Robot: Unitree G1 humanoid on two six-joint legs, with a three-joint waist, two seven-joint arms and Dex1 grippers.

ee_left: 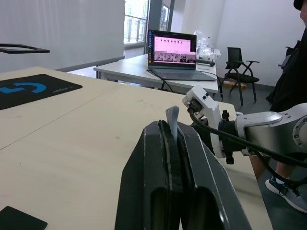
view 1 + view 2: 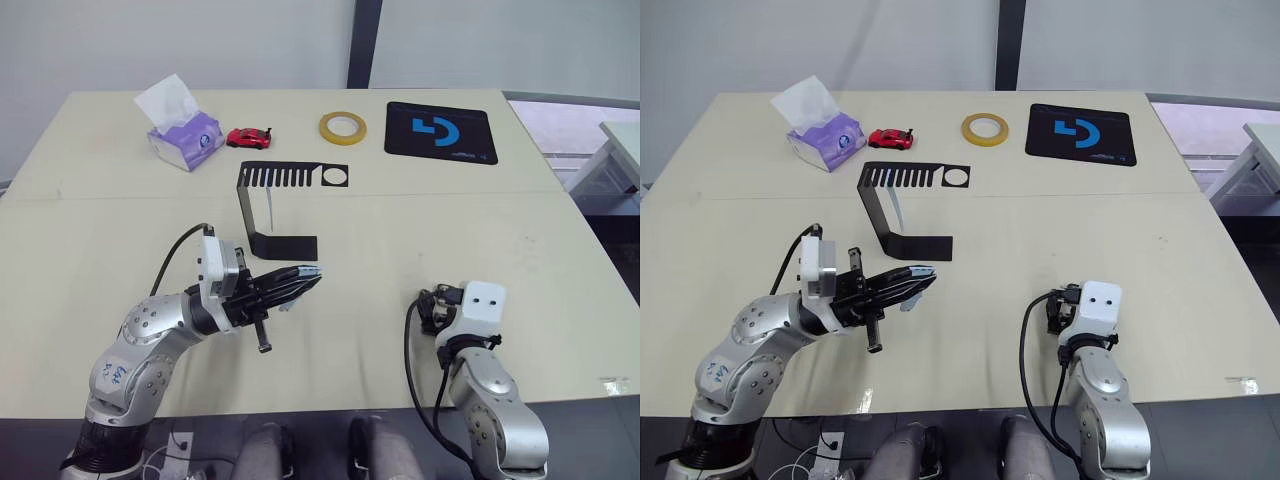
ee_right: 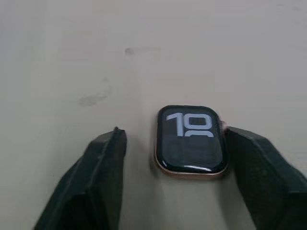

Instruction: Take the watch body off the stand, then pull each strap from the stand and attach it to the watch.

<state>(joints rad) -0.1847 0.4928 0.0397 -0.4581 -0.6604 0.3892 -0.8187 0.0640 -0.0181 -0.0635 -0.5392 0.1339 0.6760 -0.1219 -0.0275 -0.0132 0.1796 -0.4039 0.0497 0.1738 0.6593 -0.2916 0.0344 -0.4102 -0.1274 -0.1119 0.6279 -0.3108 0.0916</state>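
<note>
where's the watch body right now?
Off the stand: in the right wrist view the watch body lies face up on the table between the open fingers of the right gripper, touching the one beside it.

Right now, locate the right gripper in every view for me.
Left eye view: right gripper, lower right of centre.
Right eye view: lower centre-right.
Left wrist view: centre right, at its silver arm's end.
Right wrist view: open, fingers either side of the watch body.
Shared landmark: the table.
</note>
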